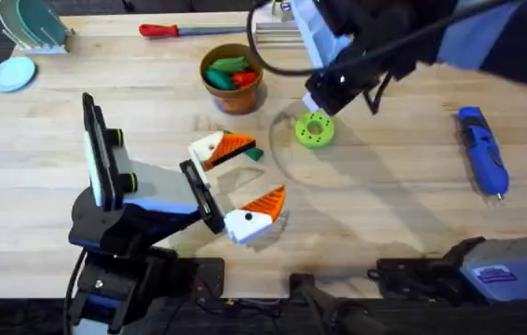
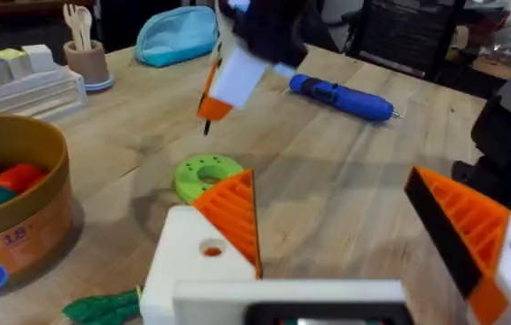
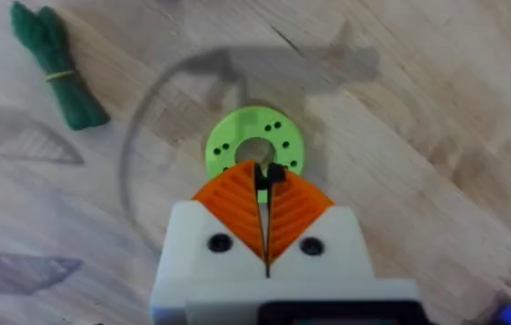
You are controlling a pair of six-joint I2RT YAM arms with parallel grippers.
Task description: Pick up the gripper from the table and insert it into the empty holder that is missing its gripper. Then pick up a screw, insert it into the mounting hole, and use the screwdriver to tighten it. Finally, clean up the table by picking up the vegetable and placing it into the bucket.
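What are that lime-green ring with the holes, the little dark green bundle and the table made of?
The green disc looks like matte moulded or printed plastic: uniform colour, crisp small holes. The vegetable seems soft, perhaps felt or plush, judging by its fuzzy surface and a thin band pinching it. The table appears to be pale wood with visible grain, possibly a laminate.

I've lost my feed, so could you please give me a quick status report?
Left hand open, beside vegetable. Right hand shut on small dark part, over green disc. Screwdriver lying apart. Nothing in the way.
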